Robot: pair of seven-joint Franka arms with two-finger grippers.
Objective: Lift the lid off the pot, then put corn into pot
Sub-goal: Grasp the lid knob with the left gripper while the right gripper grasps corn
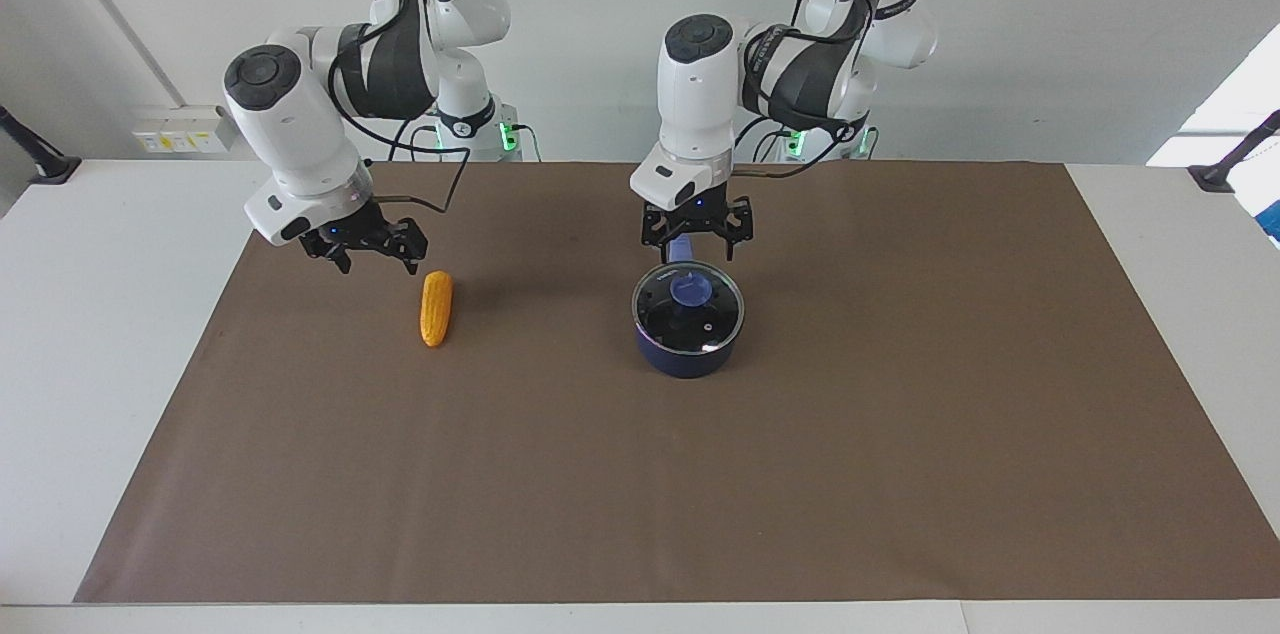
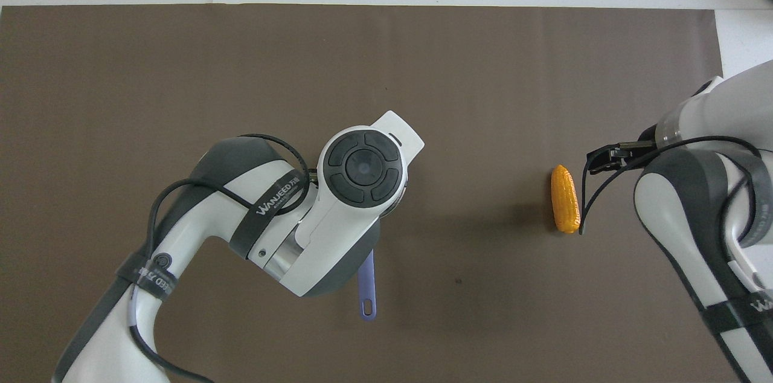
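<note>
We see the pot [image 1: 688, 334] standing on the brown mat [image 1: 900, 434] near the middle of the table [image 1: 90, 314], with the lid [image 1: 688, 308] seated flat on its rim and the blue knob [image 1: 691, 290] upright at the lid's centre. The pot's handle [image 2: 366, 292] points toward the robots. The left gripper [image 1: 697, 236] hangs well above the lid's middle, over the knob, its fingers spread and touching neither lid nor knob; from overhead we note that the left arm hides the pot and lid, leaving only the handle's end exposed. The corn [image 1: 436, 308] lies on the mat toward the right arm's end of the table, well apart from the pot, its length running roughly toward and away from the robots. The right gripper [image 1: 365, 249] hovers well above the corn, apart from it, its fingers likewise spread and holding nothing.
</note>
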